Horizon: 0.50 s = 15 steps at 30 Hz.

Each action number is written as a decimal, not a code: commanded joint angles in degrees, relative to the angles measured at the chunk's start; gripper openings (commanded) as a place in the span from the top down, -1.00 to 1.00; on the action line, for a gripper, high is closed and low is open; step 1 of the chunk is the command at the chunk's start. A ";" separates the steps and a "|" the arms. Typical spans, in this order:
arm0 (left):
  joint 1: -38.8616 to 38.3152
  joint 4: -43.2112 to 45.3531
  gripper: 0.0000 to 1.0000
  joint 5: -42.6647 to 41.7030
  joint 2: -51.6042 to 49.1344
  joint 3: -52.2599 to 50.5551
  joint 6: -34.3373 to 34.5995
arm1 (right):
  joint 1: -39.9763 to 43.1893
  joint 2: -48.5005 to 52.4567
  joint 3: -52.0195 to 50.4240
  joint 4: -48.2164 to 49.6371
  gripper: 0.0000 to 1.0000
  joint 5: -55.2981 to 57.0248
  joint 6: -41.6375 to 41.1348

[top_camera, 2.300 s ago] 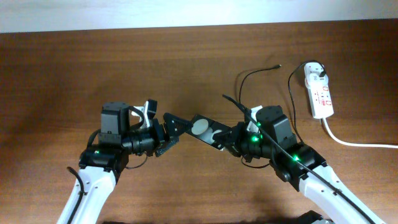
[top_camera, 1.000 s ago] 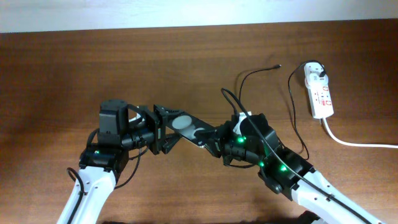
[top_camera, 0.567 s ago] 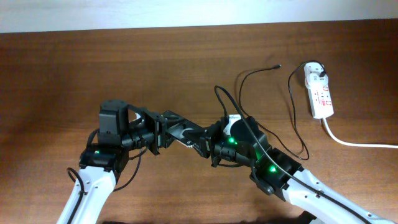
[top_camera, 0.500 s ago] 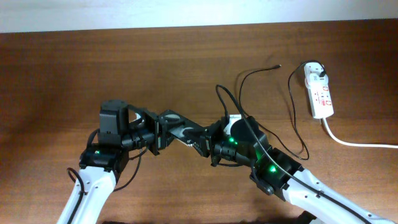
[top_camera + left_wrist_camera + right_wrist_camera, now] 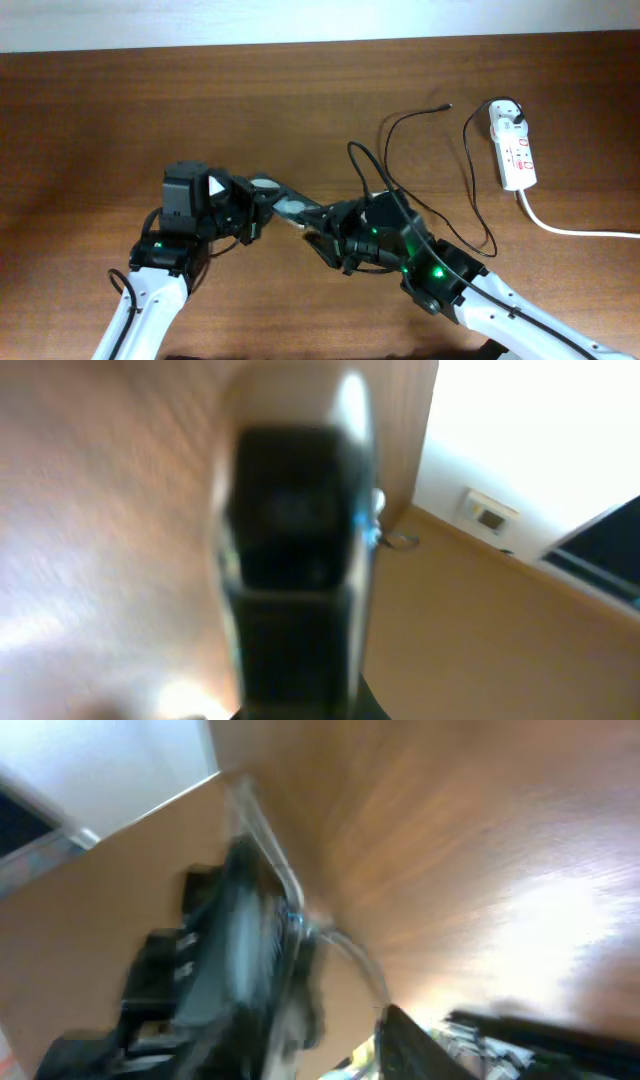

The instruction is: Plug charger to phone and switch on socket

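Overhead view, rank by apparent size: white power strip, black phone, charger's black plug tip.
1-2 (tie, unsure): narrow white oblong power strip and flat glossy black phone. No firm order, since the phone is partly hidden and seemingly raised toward the camera.
3: charger's small black plug tip, clearly smallest.

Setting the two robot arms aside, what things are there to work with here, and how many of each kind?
phone: 1
charger cable: 1
power strip: 1
Total: 3
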State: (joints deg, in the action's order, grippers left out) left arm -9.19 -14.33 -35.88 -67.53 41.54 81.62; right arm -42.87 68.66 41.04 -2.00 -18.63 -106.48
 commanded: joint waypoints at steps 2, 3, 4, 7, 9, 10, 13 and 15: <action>1.25 -0.28 1.00 6.32 -0.02 0.37 -19.78 | -0.57 0.09 0.15 -11.26 -0.11 7.10 7.39; 1.49 -1.31 1.00 6.29 -0.02 0.37 -21.97 | -0.57 0.09 0.15 -13.84 -0.15 8.90 8.85; 1.49 -2.54 1.00 6.34 -0.02 0.37 -23.80 | -0.57 0.09 0.15 -16.00 -0.22 10.32 9.84; 1.49 -8.24 1.00 3.69 -0.02 0.37 -29.79 | -0.57 0.09 0.15 -23.87 -0.41 14.23 12.20; 1.46 -10.93 1.00 -0.98 -0.02 0.37 -30.36 | -0.57 0.09 0.15 -27.93 -0.54 17.38 12.20; 1.49 -11.47 1.00 -4.28 -0.02 0.37 -30.36 | -0.57 0.09 0.15 -29.35 -0.54 18.47 12.20; 1.49 -11.28 1.00 -14.60 -0.02 0.37 -30.32 | -0.57 0.09 0.15 -34.14 -0.73 21.31 12.22; 1.49 -11.28 1.00 -19.02 -0.02 0.37 -30.32 | -0.57 0.09 0.15 -36.87 -0.89 22.58 12.22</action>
State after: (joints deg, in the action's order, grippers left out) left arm -7.84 -26.02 -42.17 -67.94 41.43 53.25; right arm -43.03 68.73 41.08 -36.45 -0.47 -94.94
